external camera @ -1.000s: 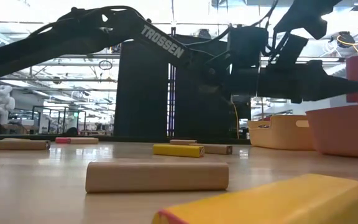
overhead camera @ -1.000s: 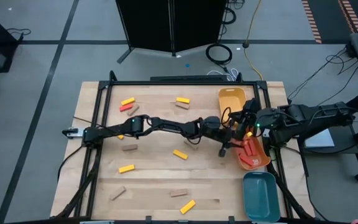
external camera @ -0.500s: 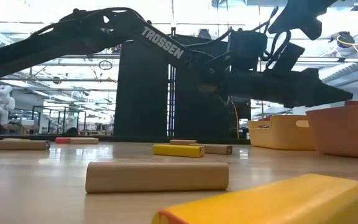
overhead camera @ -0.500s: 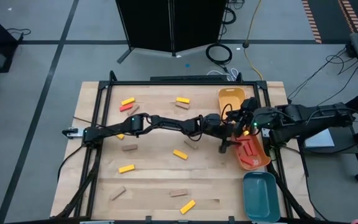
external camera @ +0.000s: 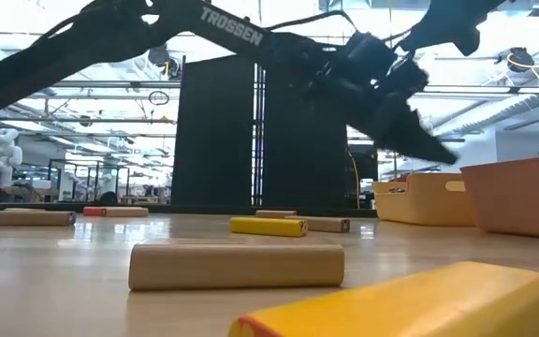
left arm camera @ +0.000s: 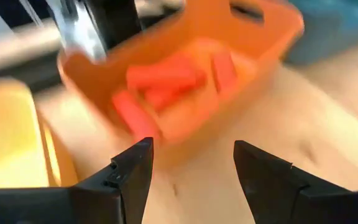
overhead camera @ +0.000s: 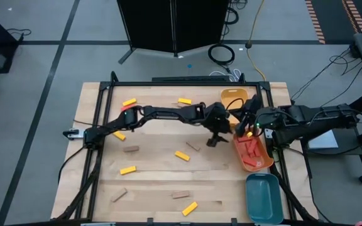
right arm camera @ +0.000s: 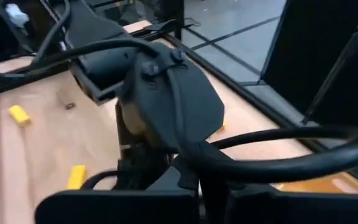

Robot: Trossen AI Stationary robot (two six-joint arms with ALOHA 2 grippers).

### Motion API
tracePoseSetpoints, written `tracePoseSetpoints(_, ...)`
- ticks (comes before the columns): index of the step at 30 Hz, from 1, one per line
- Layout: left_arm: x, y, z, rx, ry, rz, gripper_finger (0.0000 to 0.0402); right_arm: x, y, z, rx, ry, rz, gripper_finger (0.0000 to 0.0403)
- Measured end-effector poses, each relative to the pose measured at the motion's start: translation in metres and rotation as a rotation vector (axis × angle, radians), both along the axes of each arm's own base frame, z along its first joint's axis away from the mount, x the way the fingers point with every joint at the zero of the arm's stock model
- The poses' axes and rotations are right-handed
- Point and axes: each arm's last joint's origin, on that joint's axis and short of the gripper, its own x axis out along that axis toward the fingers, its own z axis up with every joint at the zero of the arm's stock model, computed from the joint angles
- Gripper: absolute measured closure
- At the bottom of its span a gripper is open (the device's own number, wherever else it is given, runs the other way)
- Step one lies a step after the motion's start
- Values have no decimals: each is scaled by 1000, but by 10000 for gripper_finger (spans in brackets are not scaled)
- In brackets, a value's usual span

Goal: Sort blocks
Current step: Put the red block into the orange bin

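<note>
My left gripper (overhead camera: pixel 215 140) hangs open and empty above the table just left of the orange tray (overhead camera: pixel 261 162), its fingers slanting down; it also shows in the low view (external camera: pixel 429 148) and the left wrist view (left arm camera: pixel 191 152). Several red blocks (left arm camera: pixel 160 84) lie in the orange tray. My right gripper (overhead camera: pixel 242 125) hovers at the tray's far left corner, next to the yellow tray (overhead camera: pixel 231 97). Yellow blocks (overhead camera: pixel 181 156) and tan blocks (overhead camera: pixel 131 149) lie flat and scattered on the table, with one red block (overhead camera: pixel 127 108) at the far left.
A teal tray (overhead camera: pixel 263 196) stands at the near right corner. In the low view a tan block (external camera: pixel 237 265) and a yellow block (external camera: pixel 419 300) lie near the front edge. The two arms are close together beside the trays. A black cabinet stands beyond the table's far edge.
My left gripper has drawn back from over the orange tray toward the table's left, and its fingers have tipped downward. The red block that showed at its fingertips a second ago no longer shows there.
</note>
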Motion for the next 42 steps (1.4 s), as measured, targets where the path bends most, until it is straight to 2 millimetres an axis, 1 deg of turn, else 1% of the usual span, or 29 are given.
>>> tracePoseSetpoints(4, -12, 15, -2, -53, 113, -2, 192, -1, -1, 1, -44, 16, 5, 403)
tracePoseSetpoints(7, -23, 22, 1, -98, 214, -8, 197, -2, -1, 1, -75, 34, 23, 403)
tracePoseSetpoints(10, -36, 27, 7, -115, 300, -15, 198, -5, -1, 1, -86, 44, 15, 403)
tracePoseSetpoints(13, -48, 35, 14, -135, 344, 11, 198, -10, -2, 0, -96, 73, 4, 403)
tracePoseSetpoints(16, -61, 49, 27, -142, 341, 72, 198, -14, -3, -3, -93, 108, -4, 403)
tracePoseSetpoints(20, -87, 70, 49, -87, 319, 204, 198, -17, -3, -8, -67, 146, -22, 403)
tracePoseSetpoints(23, -118, 86, 58, -68, 344, 308, 198, -19, -3, -10, -46, 162, -37, 403)
tracePoseSetpoints(25, -142, 94, 62, -79, 353, 362, 199, -19, -3, -11, -33, 161, -44, 403)
tracePoseSetpoints(28, -183, 102, 71, -89, 349, 465, 199, -18, -3, -10, -11, 136, -57, 403)
tracePoseSetpoints(31, -231, 105, 72, -85, 364, 579, 199, -17, -3, -8, 14, 102, -68, 403)
tracePoseSetpoints(34, -272, 101, 72, -86, 324, 673, 199, -12, -2, -8, 30, 78, -78, 403)
tracePoseSetpoints(36, -293, 96, 71, -89, 276, 708, 199, -7, -2, -10, 28, 78, -84, 403)
tracePoseSetpoints(39, -321, 91, 62, -89, 278, 757, 199, 6, -1, -12, -2, 69, -122, 403)
tracePoseSetpoints(42, -342, 85, 56, -87, 295, 828, 199, 22, 0, -17, -13, 65, -137, 403)
